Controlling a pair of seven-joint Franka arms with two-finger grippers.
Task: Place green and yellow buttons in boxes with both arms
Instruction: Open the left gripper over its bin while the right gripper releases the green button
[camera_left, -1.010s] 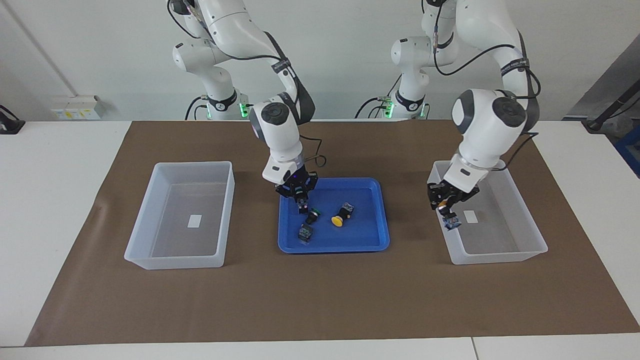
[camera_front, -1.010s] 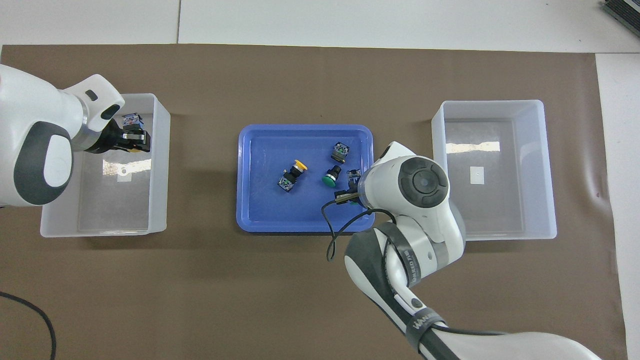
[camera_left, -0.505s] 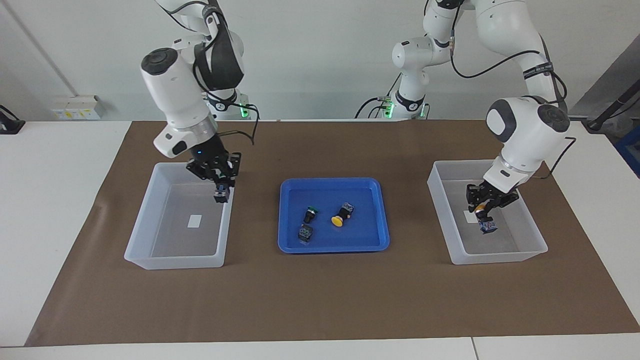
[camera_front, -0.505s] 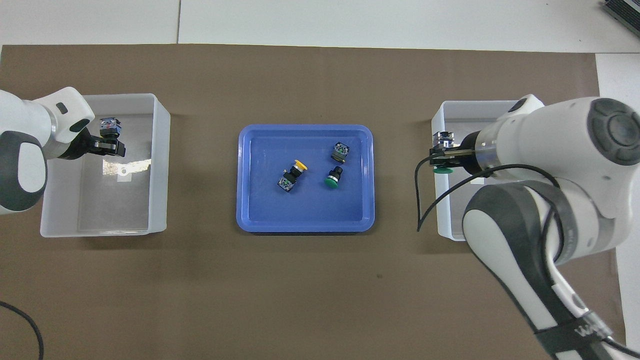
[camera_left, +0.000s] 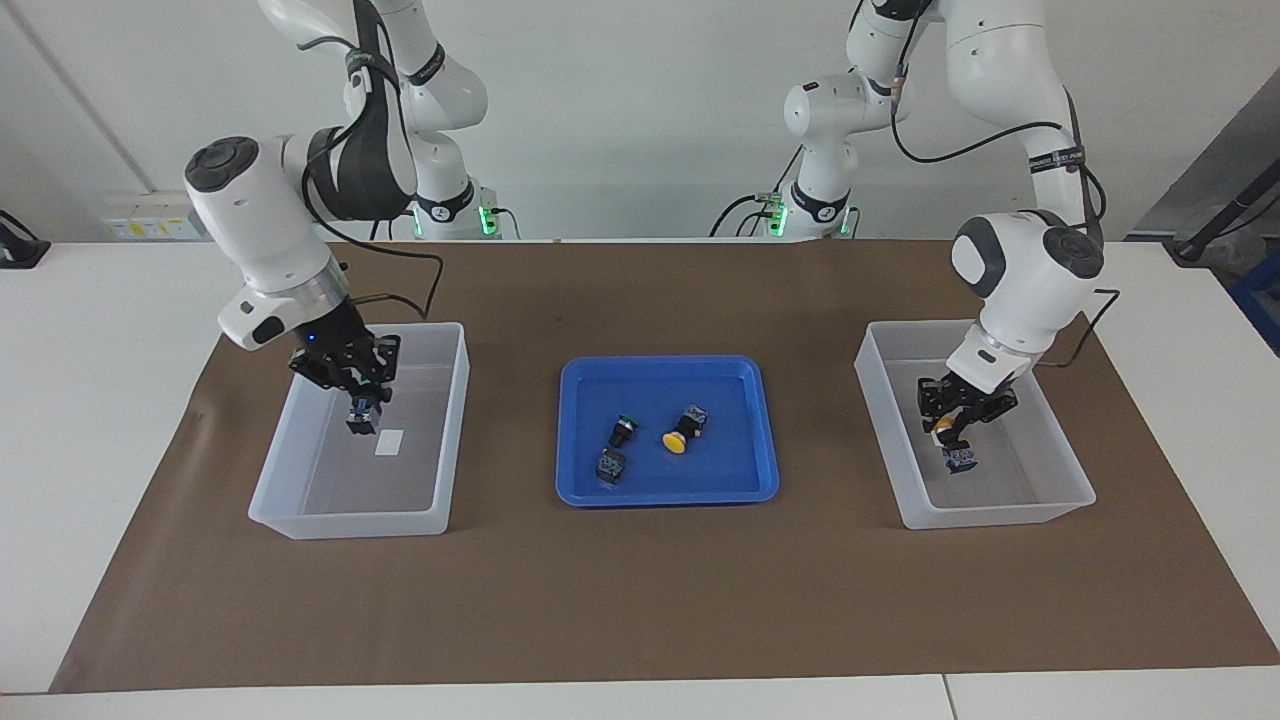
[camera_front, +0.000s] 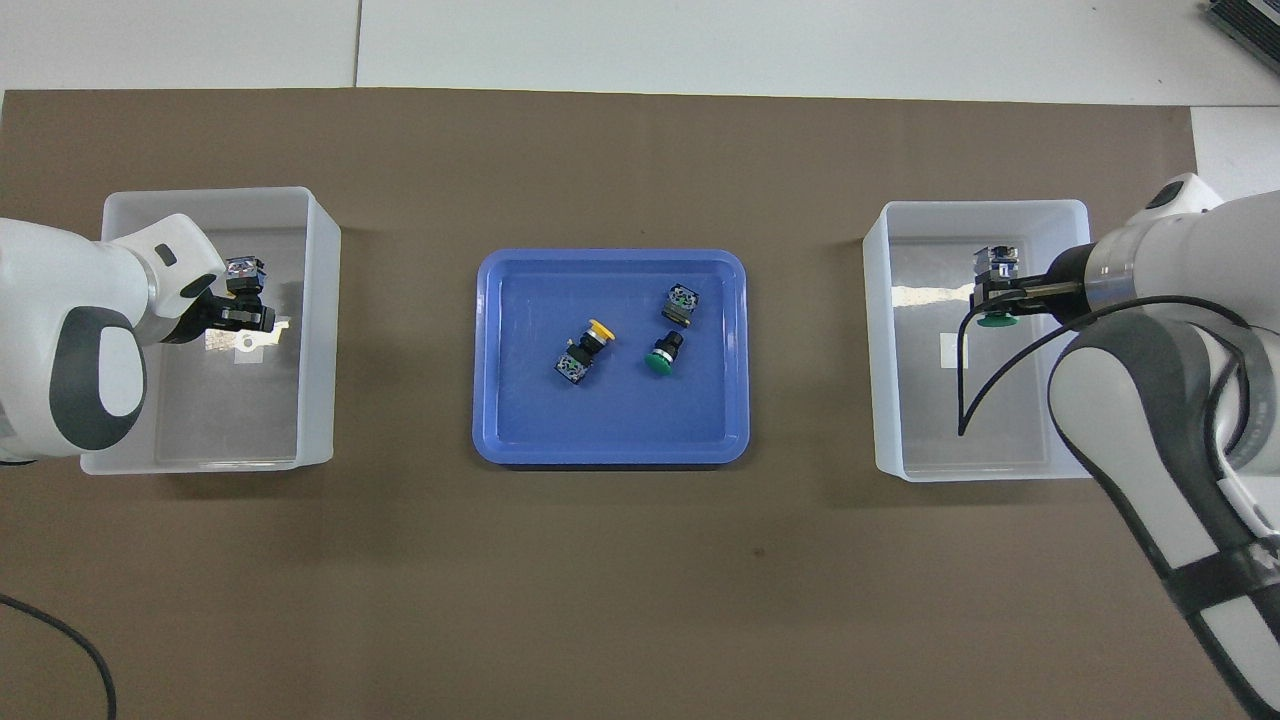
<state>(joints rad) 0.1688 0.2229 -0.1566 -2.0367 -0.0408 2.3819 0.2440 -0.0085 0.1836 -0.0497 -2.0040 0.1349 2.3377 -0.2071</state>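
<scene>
The surface (camera_left: 640, 620) fills most of both frames under a brown mat (camera_left: 640, 580). On it stand two clear boxes, one at centre left of the facing frame (camera_left: 300, 510), the other at centre right (camera_left: 1000, 515), with a blue tray (camera_left: 660, 494) midway between them.

The right arm reaches down from the upper left of the facing frame. Its right gripper (camera_left: 360, 400) hangs inside the box at centre left, closed on a green button (camera_front: 995, 318) with the bluish block end pointing towards the facing camera, well above the floor.

The left arm comes from the upper right. Its left gripper (camera_left: 955, 425) is low in the box at centre right, clamped on a yellow button (camera_left: 958, 445), likewise block end towards the facing camera.

Three buttons lie loose in the tray at frame centre: a yellow one (camera_left: 680, 432), a green one (camera_left: 622, 430) beside it, and a third (camera_left: 609, 467) whose cap colour I cannot tell.

Neither box shows a button lying on its floor, so the task looks early. Both held buttons need releasing, then the three in the tray need sorting.
</scene>
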